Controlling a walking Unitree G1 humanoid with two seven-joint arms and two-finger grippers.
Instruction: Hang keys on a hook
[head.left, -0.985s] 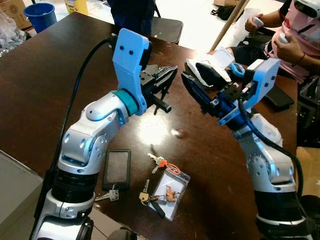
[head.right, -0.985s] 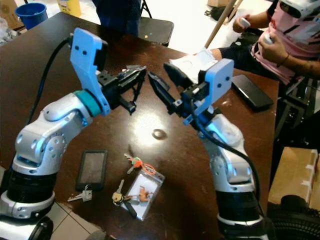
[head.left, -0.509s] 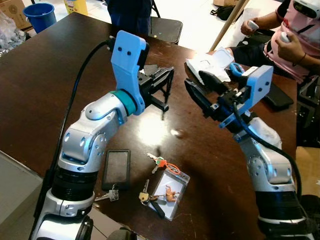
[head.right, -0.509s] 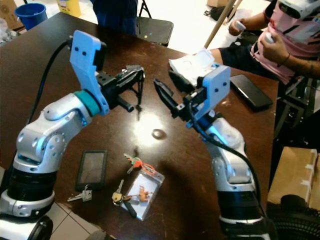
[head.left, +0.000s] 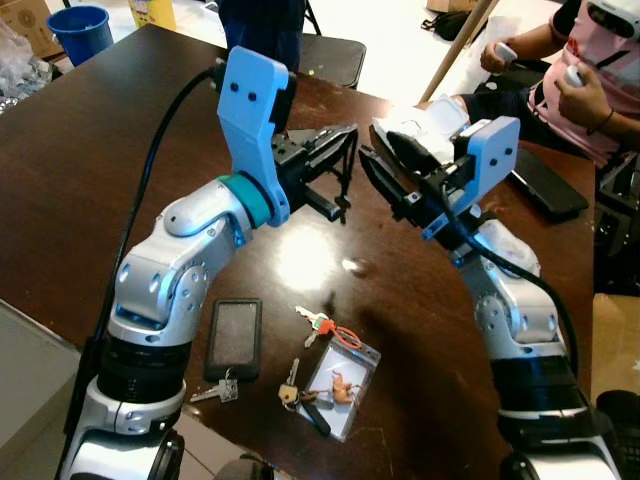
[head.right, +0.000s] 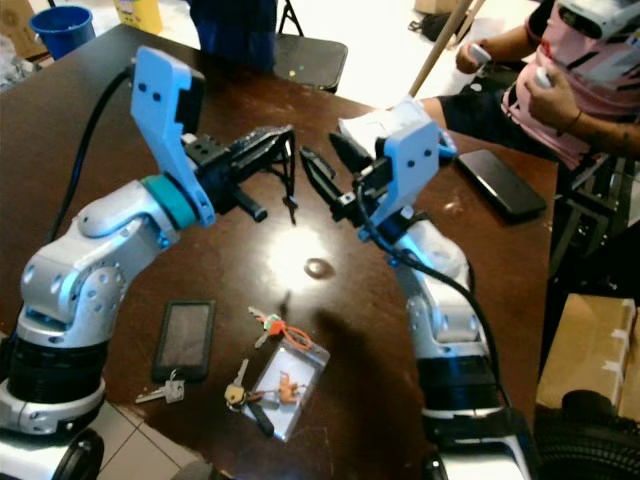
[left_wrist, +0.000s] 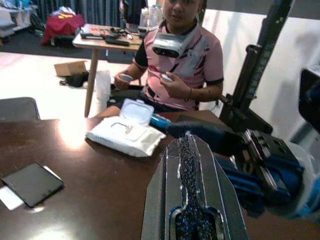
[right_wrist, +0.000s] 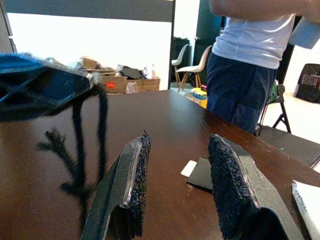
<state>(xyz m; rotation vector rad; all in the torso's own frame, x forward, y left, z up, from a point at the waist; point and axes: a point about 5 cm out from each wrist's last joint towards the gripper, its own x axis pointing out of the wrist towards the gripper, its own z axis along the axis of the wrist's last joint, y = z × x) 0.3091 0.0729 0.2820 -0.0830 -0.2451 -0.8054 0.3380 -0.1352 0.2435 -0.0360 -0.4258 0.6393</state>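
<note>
A bunch of keys (head.left: 318, 325) with an orange tag and a clear card holder (head.left: 340, 385) lies on the dark table (head.left: 90, 180) near its front edge. A single key (head.left: 212, 392) rests beside a black phone (head.left: 233, 338). My left gripper (head.left: 346, 131) is raised over the table's middle, shut on a thin black hook (head.left: 345, 188) that hangs down from it. In the left wrist view its fingers (left_wrist: 188, 150) are pressed together. My right gripper (head.left: 372, 152) is open and faces the hook from close by, with nothing between its fingers (right_wrist: 137, 170).
A white wipes pack (head.left: 425, 125) and a second dark phone (head.left: 545, 185) lie at the table's far right. A seated person (head.left: 590, 70) holds controllers there. Another person (head.left: 265, 25) stands behind a chair (head.left: 335, 55). A small round object (head.left: 352, 266) lies mid-table. A blue bucket (head.left: 80, 30) stands far left.
My right gripper has swung left, closer to the left gripper and the hook. The left gripper has tilted slightly, keeping hold of the hook. The keys have not moved.
</note>
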